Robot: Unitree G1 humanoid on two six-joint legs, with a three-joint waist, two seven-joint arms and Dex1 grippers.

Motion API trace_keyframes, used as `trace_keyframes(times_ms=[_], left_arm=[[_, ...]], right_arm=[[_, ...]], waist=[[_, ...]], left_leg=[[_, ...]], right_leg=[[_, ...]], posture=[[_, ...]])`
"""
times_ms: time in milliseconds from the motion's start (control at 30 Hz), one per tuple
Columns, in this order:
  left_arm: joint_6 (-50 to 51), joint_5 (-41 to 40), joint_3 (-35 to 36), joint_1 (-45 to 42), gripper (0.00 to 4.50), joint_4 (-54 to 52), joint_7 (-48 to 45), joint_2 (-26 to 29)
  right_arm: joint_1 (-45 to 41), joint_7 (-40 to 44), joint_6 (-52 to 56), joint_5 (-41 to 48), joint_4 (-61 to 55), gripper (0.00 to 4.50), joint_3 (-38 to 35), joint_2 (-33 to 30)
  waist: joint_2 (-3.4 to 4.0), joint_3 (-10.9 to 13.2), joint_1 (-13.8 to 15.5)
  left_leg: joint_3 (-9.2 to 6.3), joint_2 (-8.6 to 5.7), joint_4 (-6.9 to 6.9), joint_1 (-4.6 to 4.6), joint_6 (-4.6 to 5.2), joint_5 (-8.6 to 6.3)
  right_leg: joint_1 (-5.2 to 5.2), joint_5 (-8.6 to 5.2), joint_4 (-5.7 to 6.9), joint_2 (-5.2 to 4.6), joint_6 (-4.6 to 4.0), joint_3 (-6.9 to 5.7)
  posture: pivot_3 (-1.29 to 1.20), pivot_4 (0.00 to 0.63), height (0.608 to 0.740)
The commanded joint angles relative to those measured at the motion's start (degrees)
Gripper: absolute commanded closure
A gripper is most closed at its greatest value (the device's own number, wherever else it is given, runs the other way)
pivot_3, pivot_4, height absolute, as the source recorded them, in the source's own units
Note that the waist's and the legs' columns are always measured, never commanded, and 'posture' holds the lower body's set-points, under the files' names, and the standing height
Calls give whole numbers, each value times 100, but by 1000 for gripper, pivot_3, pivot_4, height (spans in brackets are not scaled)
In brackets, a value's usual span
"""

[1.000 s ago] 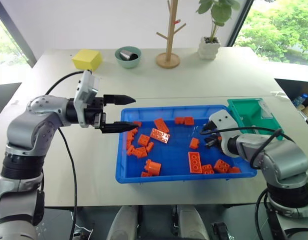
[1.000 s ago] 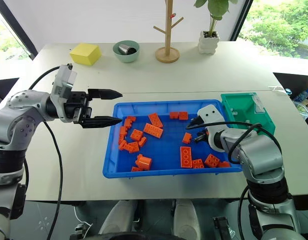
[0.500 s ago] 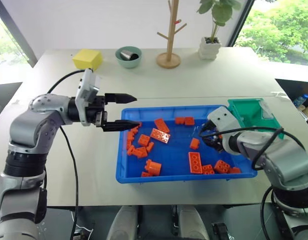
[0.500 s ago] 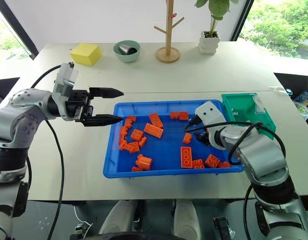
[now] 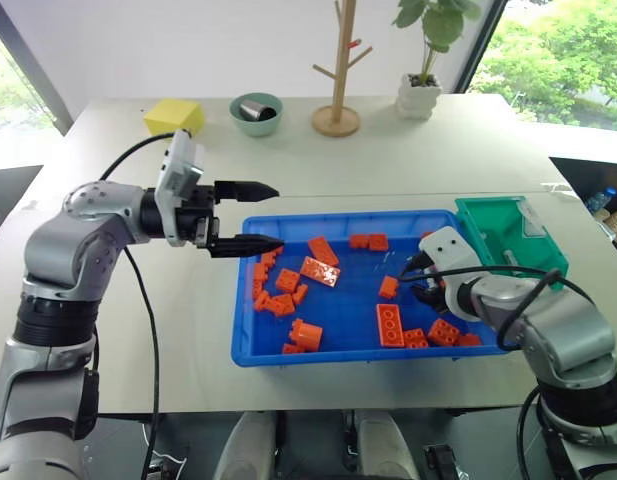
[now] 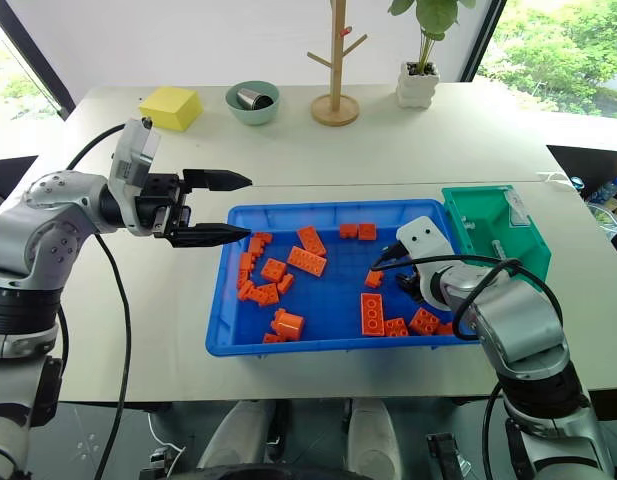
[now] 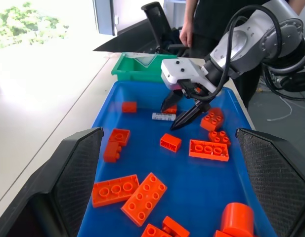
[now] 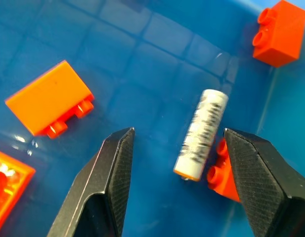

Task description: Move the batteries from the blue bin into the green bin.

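One battery (image 8: 201, 134) lies on the floor of the blue bin (image 5: 333, 354) at its right end, between the right gripper's (image 7: 181, 111) parted, empty fingers, while the left gripper (image 5: 260, 216) hangs open over the bin's left edge.

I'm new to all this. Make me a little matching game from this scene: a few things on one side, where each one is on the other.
Things:
1. battery
2. metal cup
3. yellow block
4. left end effector

Places:
A. in the pale-green bowl
B. on the floor of the blue bin
C. on the table, beside the bowl
D. above the table, at the blue bin's left rim

Pairs: 1-B, 2-A, 3-C, 4-D
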Motion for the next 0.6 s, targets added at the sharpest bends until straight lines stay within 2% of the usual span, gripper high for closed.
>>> trace_keyframes(times_ms=[33, 200, 300, 433, 600], left_arm=[[-73, 5, 78, -112, 0, -56, -16, -6], [-85, 1, 108, -89, 0, -91, 5, -10], [-89, -2, 135, -66, 0, -111, 10, 1], [-93, 2, 153, -68, 0, -106, 18, 16], [-105, 22, 140, -107, 0, -78, 27, 8]], right_arm=[[5, -51, 40, -40, 205, 1583, -147, 117], [-130, -3, 40, 51, 456, 1583, -276, 451], [-153, 37, 40, 142, 484, 2440, -355, 593], [-160, 5, 40, 226, 518, 4378, -381, 689], [-215, 21, 40, 354, 416, 4463, -352, 700]], waist=[[-3, -2, 5], [-6, -4, -3], [-6, -4, -19], [-6, -4, -21], [-6, -4, -27]], left_leg=[[0, 0, 0, 1, 0, 0], [-1, 0, 0, 6, 0, 0], [-1, 2, -1, 6, 0, 0], [-1, 2, -1, 7, 0, 0], [-2, 2, -1, 8, 0, 0]], right_leg=[[2, 0, -1, 0, 0, 0], [6, 0, -3, 0, -1, 0], [6, 0, -2, 3, 0, 0], [6, 0, -1, 3, 0, 0], [6, 0, -1, 3, 0, 0]], posture=[[0, 150, 702], [0, 150, 702], [0, 150, 702], [0, 150, 702], [0, 150, 702]])
